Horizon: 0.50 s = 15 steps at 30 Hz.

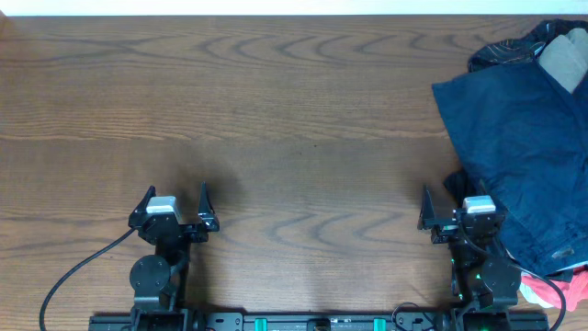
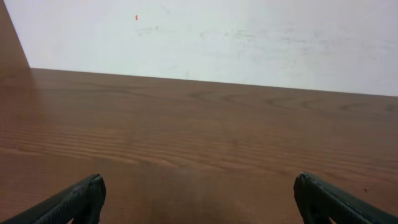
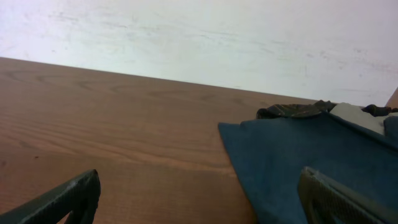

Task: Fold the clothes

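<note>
The dark navy garment [image 1: 519,147] lies spread at the right side of the table, reaching the right edge. It also shows in the right wrist view [image 3: 311,155], its left edge between my fingers. My right gripper [image 1: 441,204] is open and empty, raised at the front, with its right finger beside the garment's left edge. My left gripper [image 1: 175,198] is open and empty over bare wood at the front left; its view [image 2: 199,199] shows only table and white wall.
A pile of other clothes lies at the far right corner: a dark patterned piece [image 1: 501,51] and a beige piece [image 1: 565,55]. A red and white cloth [image 1: 551,292] sits at the front right. A white wall [image 2: 217,37] stands behind the wooden table [image 1: 276,119].
</note>
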### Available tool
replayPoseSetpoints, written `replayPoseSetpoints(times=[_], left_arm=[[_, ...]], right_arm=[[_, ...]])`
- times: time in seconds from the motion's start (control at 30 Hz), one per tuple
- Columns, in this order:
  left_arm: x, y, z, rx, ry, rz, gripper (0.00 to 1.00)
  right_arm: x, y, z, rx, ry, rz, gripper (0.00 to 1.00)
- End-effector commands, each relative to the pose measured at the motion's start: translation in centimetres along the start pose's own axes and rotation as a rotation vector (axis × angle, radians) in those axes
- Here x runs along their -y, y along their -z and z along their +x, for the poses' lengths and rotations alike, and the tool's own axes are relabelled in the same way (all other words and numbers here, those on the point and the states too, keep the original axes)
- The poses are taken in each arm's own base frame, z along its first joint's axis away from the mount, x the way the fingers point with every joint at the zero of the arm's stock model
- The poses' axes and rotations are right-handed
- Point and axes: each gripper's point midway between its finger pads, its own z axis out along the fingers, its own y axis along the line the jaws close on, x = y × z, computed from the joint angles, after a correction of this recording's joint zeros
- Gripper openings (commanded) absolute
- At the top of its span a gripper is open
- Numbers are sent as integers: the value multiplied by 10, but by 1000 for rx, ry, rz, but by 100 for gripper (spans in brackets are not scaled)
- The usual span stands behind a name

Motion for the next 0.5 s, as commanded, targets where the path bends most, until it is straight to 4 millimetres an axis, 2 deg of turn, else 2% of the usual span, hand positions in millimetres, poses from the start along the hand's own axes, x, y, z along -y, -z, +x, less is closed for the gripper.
replayPoseSetpoints(times=[0.0, 0.33, 0.47], left_arm=[[-2, 0, 15, -47, -7, -11, 98], [-2, 0, 15, -48, -7, -11, 98], [-2, 0, 15, -46, 22, -11, 97]], right_arm=[[-2, 0, 0, 1, 14, -8, 99], [-2, 0, 1, -2, 7, -9, 99], [-2, 0, 2, -7, -109, -8, 99]])
